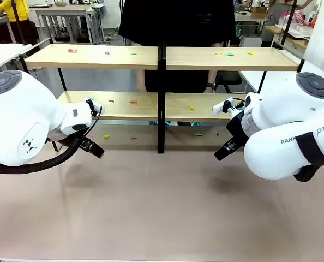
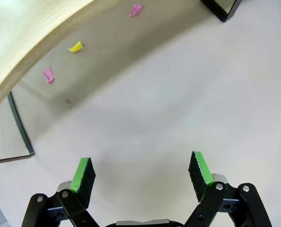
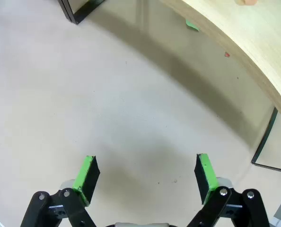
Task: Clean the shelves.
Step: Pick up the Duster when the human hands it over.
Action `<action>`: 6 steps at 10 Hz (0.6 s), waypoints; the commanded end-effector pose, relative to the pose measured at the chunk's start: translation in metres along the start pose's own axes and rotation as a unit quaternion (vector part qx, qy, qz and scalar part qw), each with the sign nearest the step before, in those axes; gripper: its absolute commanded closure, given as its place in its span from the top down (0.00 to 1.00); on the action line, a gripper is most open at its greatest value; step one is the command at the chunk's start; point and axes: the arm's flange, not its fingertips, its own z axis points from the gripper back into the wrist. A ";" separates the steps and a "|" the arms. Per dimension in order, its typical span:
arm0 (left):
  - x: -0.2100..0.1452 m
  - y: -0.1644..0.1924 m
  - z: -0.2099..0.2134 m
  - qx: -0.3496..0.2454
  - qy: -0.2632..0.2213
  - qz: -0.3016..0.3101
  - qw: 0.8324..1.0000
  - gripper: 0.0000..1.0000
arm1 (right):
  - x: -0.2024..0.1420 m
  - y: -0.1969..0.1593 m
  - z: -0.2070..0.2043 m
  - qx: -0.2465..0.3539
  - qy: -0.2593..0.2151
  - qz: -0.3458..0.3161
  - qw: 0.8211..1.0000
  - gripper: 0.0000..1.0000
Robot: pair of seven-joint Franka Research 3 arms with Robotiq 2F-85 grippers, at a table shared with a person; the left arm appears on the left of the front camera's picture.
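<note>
The shelves (image 1: 162, 59) stand across the far side of the table: light-wood boards in a thin black frame with a central black post. Small coloured scraps lie on both tiers and on the table beneath, among them a yellow scrap (image 2: 75, 47) and two pink scraps (image 2: 48, 74) under the lower board's edge. My left gripper (image 1: 92, 147) hangs open over bare table in front of the shelves' left half. My right gripper (image 1: 226, 150) hangs open in front of the right half. Nothing sits between either pair of green pads (image 2: 82, 172) (image 3: 88, 172).
A person in black stands behind the shelves (image 1: 175, 24). A green scrap (image 3: 192, 24) and a small red scrap (image 3: 227, 55) lie under the lower board. The beige table (image 1: 162, 213) stretches wide in front. White tables flank the shelves.
</note>
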 end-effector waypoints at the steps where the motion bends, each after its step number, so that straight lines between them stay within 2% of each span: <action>1: 0.000 0.000 0.000 0.000 0.000 0.000 1.000 1.00 | 0.000 0.000 0.000 0.000 0.000 0.000 1.000 1.00; 6: 0.000 0.000 0.000 0.000 0.000 0.000 1.000 1.00 | 0.000 0.000 0.000 0.000 0.000 0.000 1.000 1.00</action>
